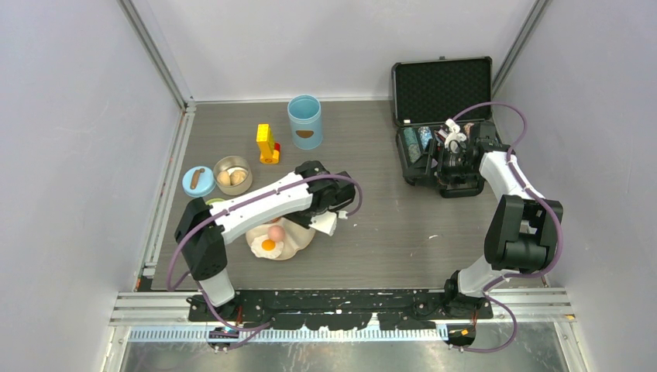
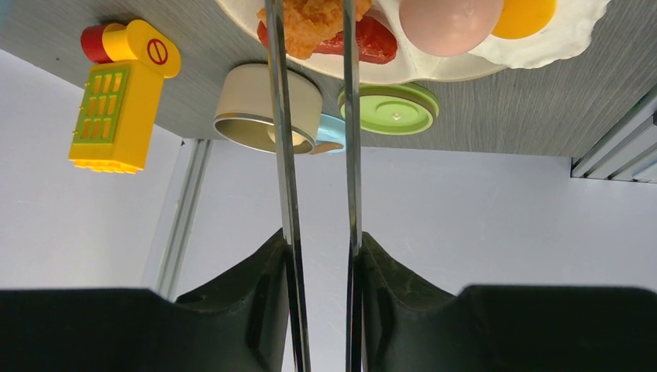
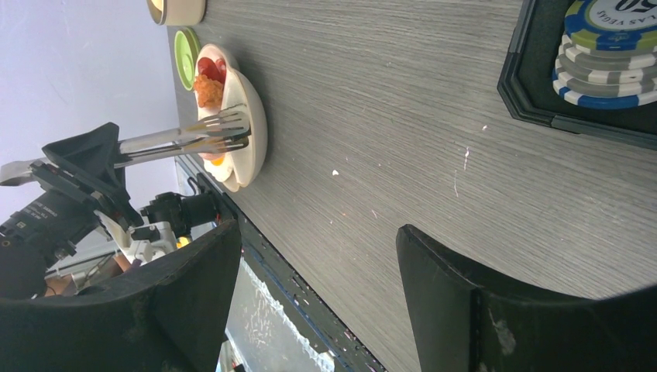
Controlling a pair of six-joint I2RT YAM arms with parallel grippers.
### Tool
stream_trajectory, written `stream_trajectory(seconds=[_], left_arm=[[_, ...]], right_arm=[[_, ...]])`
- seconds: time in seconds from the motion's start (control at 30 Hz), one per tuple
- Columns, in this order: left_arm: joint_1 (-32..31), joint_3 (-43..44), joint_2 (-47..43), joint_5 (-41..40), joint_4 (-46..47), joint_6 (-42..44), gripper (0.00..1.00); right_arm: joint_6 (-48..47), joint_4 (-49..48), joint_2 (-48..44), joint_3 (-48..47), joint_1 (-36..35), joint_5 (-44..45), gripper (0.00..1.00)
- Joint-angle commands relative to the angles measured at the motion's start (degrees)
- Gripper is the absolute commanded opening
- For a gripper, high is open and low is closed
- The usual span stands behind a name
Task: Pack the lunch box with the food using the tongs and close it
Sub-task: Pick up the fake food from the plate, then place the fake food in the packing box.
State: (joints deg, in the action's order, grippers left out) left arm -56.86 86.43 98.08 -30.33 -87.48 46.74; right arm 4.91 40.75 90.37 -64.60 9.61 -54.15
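Observation:
My left gripper (image 2: 321, 240) is shut on the silver tongs (image 2: 283, 116), one arm against each finger. The tong tips are over the empty part of the cream plate (image 2: 434, 74), next to the brown nugget, a red sausage (image 2: 376, 45), the pink egg (image 2: 449, 22) and the fried egg (image 2: 534, 19). The light-blue lunch box (image 1: 304, 122) stands open at the back. Its blue lid (image 1: 198, 181), the steel bowl (image 1: 232, 175) holding food and the green lid (image 2: 391, 108) lie left of the plate. My right gripper (image 3: 318, 256) is open and empty by the black case (image 1: 442, 116).
A yellow toy block (image 1: 267, 144) stands between the lunch box and the steel bowl. Poker chips (image 3: 612, 54) sit in the black case at the back right. Grey walls close in the table on the left, back and right.

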Motion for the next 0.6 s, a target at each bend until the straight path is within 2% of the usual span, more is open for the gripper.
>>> stream_trajectory(seconds=[0.0,0.27,0.4,0.57], left_arm=[[1.0,2.4,-1.8,-2.0,-0.6,0.7,0.32],[1.2,3.2,-5.0,-2.3,-0.1,0.5,0.16],[2.4,5.0,-7.5,-0.3,-0.5,-1.7,0.03],[8.1,6.2,-12.9,3.8,-1.4,-2.6,0.0]], right_arm=[[0.1,-1.1,-2.5,0.1,0.3,-1.5,0.78],[0.2,-1.1,-2.4,0.1,0.4,-1.6,0.78],[0.2,-1.0,-2.4,0.1,0.4,-1.7,0.78],[0.2,-1.0,-2.5,0.2,0.4,-1.8,0.78]])
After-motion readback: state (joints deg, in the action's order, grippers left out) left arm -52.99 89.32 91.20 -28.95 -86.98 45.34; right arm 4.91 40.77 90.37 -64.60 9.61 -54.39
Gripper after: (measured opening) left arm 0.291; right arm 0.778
